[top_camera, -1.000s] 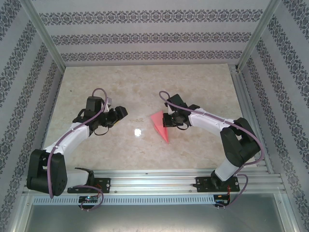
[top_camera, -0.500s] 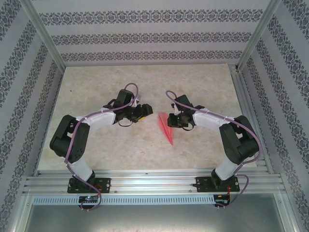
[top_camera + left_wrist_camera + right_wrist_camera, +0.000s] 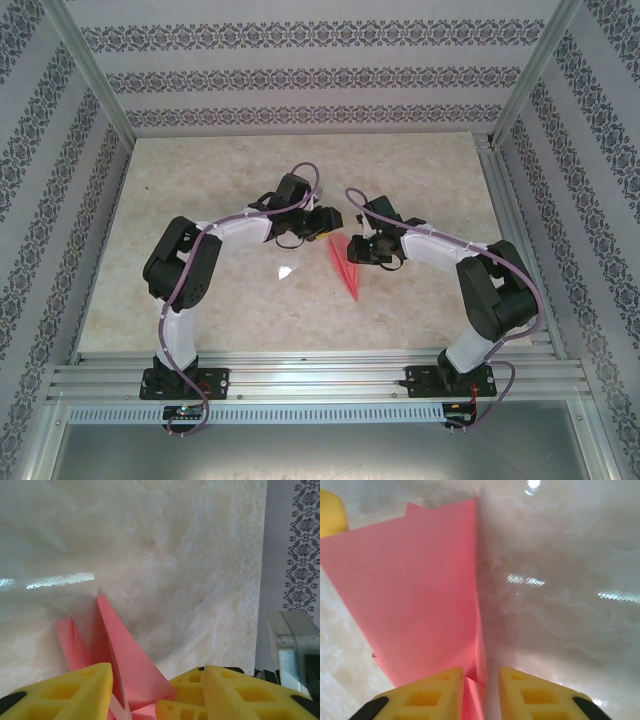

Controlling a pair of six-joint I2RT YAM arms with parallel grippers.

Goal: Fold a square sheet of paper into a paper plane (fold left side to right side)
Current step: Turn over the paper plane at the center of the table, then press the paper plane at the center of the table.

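Overhead, you have the marble table with both arms bent in toward its middle. The left arm reaches across from its base, and the right arm curls in from the other side. Between them sits the plane, a narrow pink-red dart near the table's centre, with its point toward the bases and its wide end up among the grippers. Your left gripper is at that wide end and your right gripper is just beside it on the plane's right edge. From above you cannot read either jaw gap.

On the left wrist, the yellow fingers stand partly apart with the plane's flaps between them. Paper meets only the left finger's inner face, but you cannot tell whether it is clamped. This view also shows separate layers standing on edge and splayed, which the top view flattens to one sliver.

On the right wrist, the fingers are a narrow gap apart. The plane's edge runs down into that gap, against one finger, with a strip of table showing beside the other. You cannot tell whether it is pinched. This view gives you a broad pink face tilted up, and a yellow fingertip of the left gripper at the far corner of the paper.
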